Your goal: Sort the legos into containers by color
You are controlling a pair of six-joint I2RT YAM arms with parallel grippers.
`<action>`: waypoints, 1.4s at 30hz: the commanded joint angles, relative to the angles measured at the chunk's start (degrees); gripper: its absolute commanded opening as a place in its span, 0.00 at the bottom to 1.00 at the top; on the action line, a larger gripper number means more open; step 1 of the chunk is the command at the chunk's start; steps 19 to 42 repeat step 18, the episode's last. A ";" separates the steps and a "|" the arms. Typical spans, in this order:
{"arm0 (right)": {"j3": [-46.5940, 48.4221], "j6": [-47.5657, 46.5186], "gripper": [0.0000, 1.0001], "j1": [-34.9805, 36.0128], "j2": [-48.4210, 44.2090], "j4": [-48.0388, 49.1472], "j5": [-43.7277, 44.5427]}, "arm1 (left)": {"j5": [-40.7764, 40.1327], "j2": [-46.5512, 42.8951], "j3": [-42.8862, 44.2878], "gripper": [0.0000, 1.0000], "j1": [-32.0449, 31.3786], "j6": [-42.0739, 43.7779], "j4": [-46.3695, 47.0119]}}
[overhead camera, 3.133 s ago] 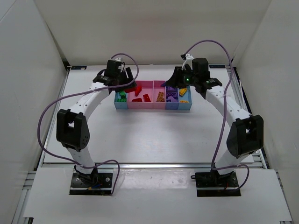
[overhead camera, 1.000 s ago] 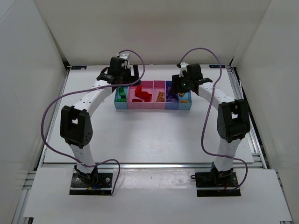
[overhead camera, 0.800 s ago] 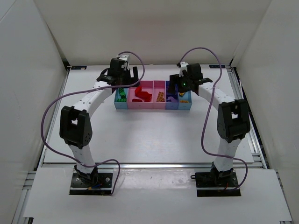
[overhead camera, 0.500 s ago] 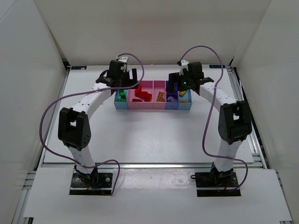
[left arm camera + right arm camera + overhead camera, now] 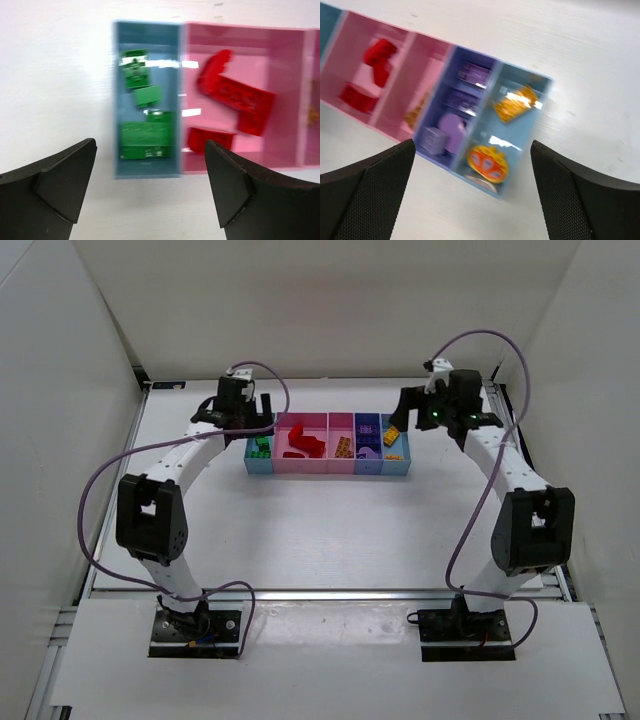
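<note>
From above: legos (image 5: 298, 442) lie only inside the containers (image 5: 330, 471), none on the counter (image 5: 320, 530). Left wrist: left jaws apart, green legos (image 5: 146, 141) straight ahead between them. Right wrist: right jaws apart, orange legos (image 5: 487, 163) ahead, their bin skewed.

Narrow pink plastic bin (image 5: 314, 60): cut off by the right edge of the left wrist view; contents are a yellowish smear.
Two orange plastic bricks (image 5: 487, 162): motion-blurred, shapes unreadable.
Leftmost blue plastic bin (image 5: 327, 24): only a corner shows in the right wrist view.
</note>
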 commanded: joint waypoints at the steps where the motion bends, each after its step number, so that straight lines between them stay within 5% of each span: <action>1: -4.07 -4.23 0.99 -5.00 -3.41 0.53 -1.24 | -1.64 -5.27 -1.70 0.99 2.63 0.96 -0.41; 13: -16.12 -12.59 0.99 -18.81 -11.06 -0.26 -10.91 | -10.96 -12.04 -14.36 1.00 6.58 6.25 0.91; 42: -17.88 -13.20 0.99 -19.60 -12.38 -0.88 -11.27 | -9.65 -13.36 -14.98 0.99 9.66 5.54 0.21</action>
